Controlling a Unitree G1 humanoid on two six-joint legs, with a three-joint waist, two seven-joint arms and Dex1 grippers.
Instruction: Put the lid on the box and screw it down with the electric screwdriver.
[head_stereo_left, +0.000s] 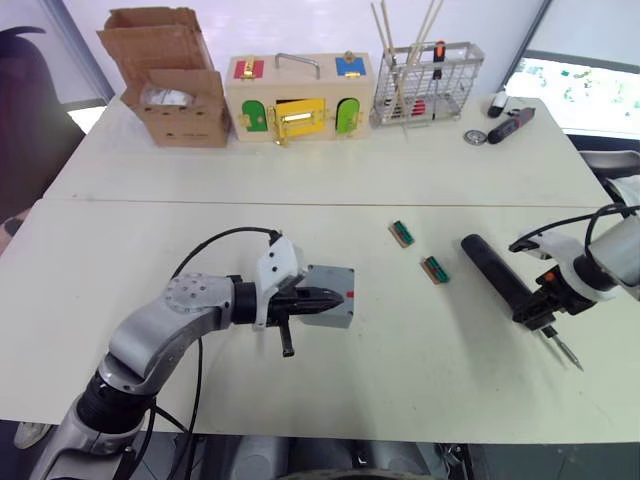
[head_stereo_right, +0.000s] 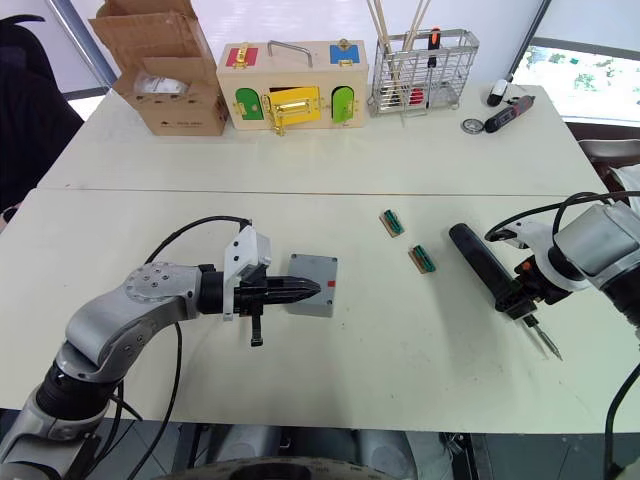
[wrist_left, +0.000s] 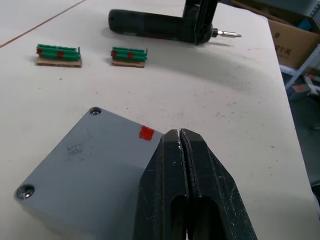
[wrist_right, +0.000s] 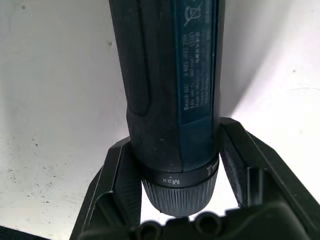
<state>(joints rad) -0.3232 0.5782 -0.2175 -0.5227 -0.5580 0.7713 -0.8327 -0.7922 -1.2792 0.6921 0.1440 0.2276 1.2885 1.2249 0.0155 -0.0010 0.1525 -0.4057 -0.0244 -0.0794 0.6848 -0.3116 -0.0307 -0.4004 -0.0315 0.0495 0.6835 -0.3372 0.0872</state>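
**Lid seated, driver gripped near the bit**

Left gripper (wrist_left: 181, 145), fingers pressed together, hovers above the lid (wrist_left: 95, 165) capping the box (head_stereo_left: 328, 297): rigid, light, liable to slide. Beyond the box, two green blocks (wrist_left: 58, 51). Right gripper (wrist_right: 175, 165) pinches the electric screwdriver (wrist_right: 167, 85) at its collar; stiff, back-heavy. Open table (head_stereo_left: 420, 400) beside the box, near edge close

A grey box (head_stereo_left: 330, 296) with a small red mark sits on a cream-white table (head_stereo_left: 300, 200). The electric screwdriver (head_stereo_left: 500, 280) is dark blue-black with a silver bit. Two small green connectors (head_stereo_left: 402, 233) carry red spots. A pale wooden box (head_stereo_left: 298, 95) has red, blue, green and yellow doors.
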